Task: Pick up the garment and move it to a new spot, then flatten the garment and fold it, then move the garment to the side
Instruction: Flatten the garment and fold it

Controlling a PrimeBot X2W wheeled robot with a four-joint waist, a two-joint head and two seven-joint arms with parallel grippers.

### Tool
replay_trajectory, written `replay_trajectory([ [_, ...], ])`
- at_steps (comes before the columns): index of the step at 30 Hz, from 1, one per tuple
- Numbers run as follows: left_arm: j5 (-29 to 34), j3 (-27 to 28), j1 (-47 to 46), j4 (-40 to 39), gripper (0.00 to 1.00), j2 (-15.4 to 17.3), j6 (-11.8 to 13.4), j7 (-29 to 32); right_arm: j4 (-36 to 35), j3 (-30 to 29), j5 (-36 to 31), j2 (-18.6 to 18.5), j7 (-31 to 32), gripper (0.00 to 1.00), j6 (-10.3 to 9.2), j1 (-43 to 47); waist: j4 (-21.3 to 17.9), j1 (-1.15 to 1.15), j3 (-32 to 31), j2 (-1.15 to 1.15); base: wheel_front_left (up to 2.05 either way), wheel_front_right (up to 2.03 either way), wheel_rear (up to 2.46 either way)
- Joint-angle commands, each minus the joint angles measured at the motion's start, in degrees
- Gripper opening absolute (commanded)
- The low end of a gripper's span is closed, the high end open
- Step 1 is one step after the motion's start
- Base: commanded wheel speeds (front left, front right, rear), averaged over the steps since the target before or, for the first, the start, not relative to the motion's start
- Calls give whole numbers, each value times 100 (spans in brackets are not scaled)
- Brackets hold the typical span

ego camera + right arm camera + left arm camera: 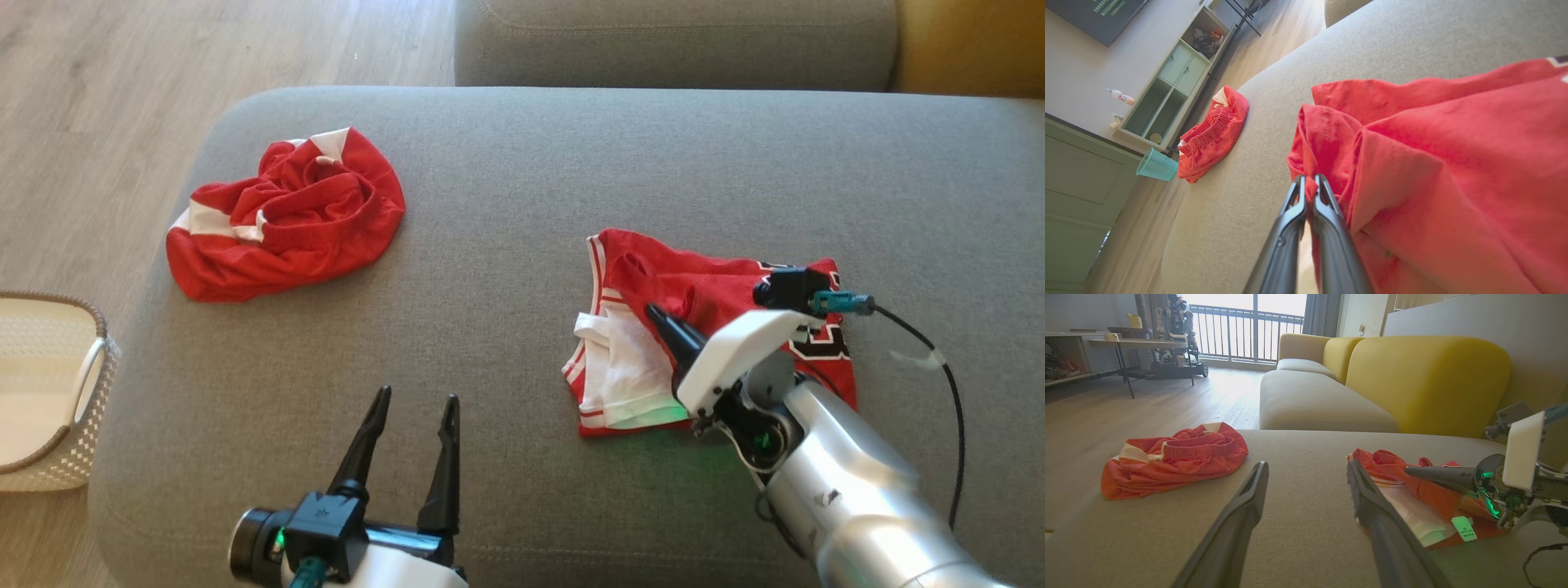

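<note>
Jersey [718, 294] sits right of centre on the grey cushion [506, 204], my right gripper [1310, 179] pinching a fold, left gripper [416, 398] spread and empty; mid-fold, I judge, so next I carry that edge across.

Head cam looks steeply down on the sofa seat [522, 147]. Left wrist cam sits low, facing along it twd the yellow backrest [1425, 379]; right wrist cam v. close to the red garment [1453, 163], tilted. All 3 share the crumpled red bundle [286, 216].
</note>
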Motion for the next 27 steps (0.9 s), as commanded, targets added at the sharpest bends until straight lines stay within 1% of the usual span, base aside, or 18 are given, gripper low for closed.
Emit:
replay_trajectory([
  [1, 4, 117, -234, -199, 100, -54, -5, -45, -192, 136, 148, 64, -132, 0, -1, -330, 20, 0, 4, 0, 0, 0, 0],
  [6, 62, 111, -280, -176, 100, -54, -43, -45, -181, 567, 685, 64, -390, 0, -1, -621, 103, 0, 50, 0, 0, 0, 0],
  [12, 51, 86, -284, -135, 100, -54, -69, -45, 351, 1182, 1237, 64, -727, 0, -1, -887, 224, 0, 114, 0, 0, 0, 0],
  [13, 43, 88, -288, -136, 100, -54, -66, -45, 438, 1280, 1333, 64, -773, 38, -1, -916, 235, 0, 134, 0, 0, 0, 0],
  [14, 35, 94, -294, -137, 100, -54, -61, -45, 509, 1369, 1430, 64, -831, 100, -1, -949, 240, 0, 158, 0, 0, 0, 0],
  [16, 17, 108, -303, -134, 100, -54, -49, -45, 569, 1522, 1647, 64, -962, 100, -1, -1022, 231, 0, 201, 0, 0, 0, 0],
  [19, -4, 121, -309, -128, 100, -54, -26, -45, 454, 1689, 1943, 64, -1215, 100, -1, -1181, 182, 0, 240, 0, 0, 0, 0],
  [22, -18, 129, -306, -138, 100, -54, 13, -45, 411, 1748, 2029, 64, -1419, 100, -1, -1424, 102, 0, 239, 0, 0, 0, 0],
  [25, -28, 130, -315, -165, 100, -54, 39, -45, 953, 1776, 1632, 42, -1560, 100, -1, -1759, 48, 0, 222, 0, 0, 0, 0],
  [26, -29, 123, -320, -168, 100, -54, 40, -45, 1191, 1800, 1448, -26, -1600, 100, -1, -1855, 52, 0, 214, 0, 0, 0, 0],
  [27, -24, 110, -335, -177, 100, -54, 36, -45, 1563, 1911, 1048, -212, -1665, 100, -1, -1997, 79, 0, 211, 0, 0, 0, 0],
])
